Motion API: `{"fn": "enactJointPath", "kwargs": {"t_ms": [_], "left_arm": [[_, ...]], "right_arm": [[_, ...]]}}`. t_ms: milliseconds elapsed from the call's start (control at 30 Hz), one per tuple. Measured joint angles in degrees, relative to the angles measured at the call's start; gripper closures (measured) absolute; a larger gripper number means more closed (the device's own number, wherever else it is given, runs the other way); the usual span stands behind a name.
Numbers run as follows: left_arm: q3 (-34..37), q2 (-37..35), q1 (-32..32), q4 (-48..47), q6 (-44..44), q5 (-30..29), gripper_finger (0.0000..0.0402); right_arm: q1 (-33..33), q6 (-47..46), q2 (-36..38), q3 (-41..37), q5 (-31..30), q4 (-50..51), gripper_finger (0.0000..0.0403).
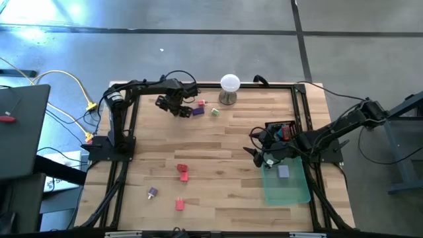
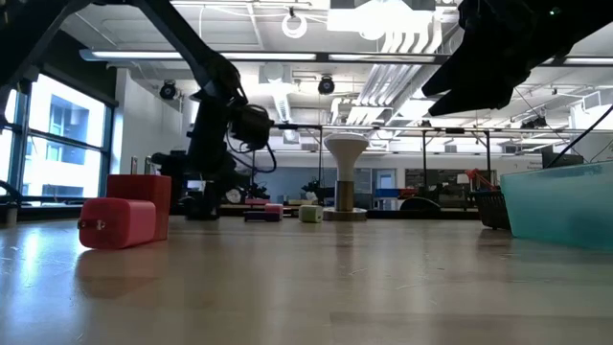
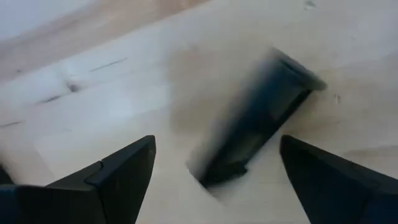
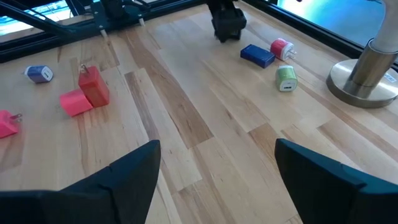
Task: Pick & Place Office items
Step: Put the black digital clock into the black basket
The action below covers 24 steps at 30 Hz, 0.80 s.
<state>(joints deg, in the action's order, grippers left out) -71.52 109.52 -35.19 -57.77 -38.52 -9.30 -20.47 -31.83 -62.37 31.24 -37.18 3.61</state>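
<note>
Two red blocks [image 2: 129,218] sit nearest the low camera, on the left. From above, the left gripper [image 1: 177,104] is low at the far side of the table [image 1: 225,172], next to a purple piece [image 1: 197,112]. Its fingers are wide around a black piece [image 3: 255,124]. The right gripper [image 1: 261,153] hangs partly open and empty by the green tray [image 1: 291,192]
</note>
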Motion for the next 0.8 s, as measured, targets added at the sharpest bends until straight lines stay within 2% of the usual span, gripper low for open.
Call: {"fn": "enactJointPath", "kwargs": {"t_ms": [800], "left_arm": [[-0.05,-0.14,-0.10,1.81,0.13,1.33,0.0061]], "right_arm": [[0.01,0.15,0.00,0.00,-0.03,0.03,0.0099]]}}
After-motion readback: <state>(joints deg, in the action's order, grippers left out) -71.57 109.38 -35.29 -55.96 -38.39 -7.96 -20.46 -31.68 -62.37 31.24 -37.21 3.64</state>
